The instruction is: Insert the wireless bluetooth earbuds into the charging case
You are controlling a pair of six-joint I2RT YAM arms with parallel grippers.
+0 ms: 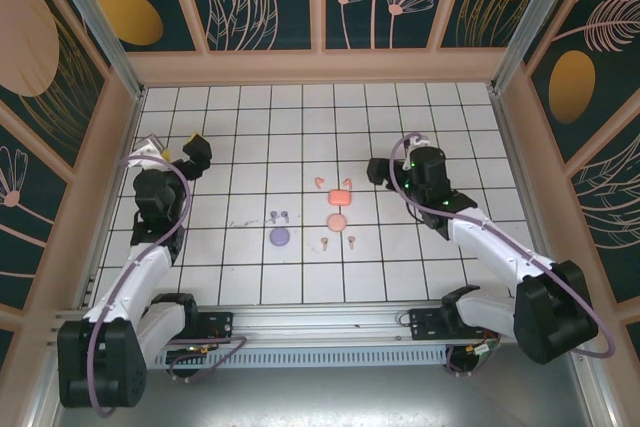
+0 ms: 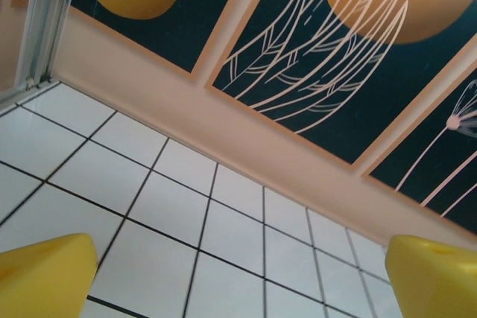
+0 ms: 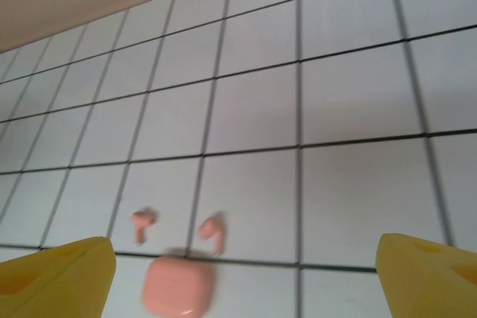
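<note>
Overhead, left jaws stand wide open, empty, above the desk [image 1: 230,117]. Mid-desk lie lilac earbuds [image 1: 271,214], coral earbuds [image 1: 319,183], pale pink earbuds [image 1: 324,241], beside their cases [image 1: 339,196]. Right jaws gape, empty. We judge the buds light, slippery: pinch each stem.

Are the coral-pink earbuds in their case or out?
Out: both coral-pink earbuds lie on the tiles beside the case, not inside it.

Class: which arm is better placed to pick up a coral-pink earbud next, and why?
Right, probably. The right gripper, open, sits near the coral-pink earbuds and faces them; the left gripper is farther off, facing the back wall.
</note>
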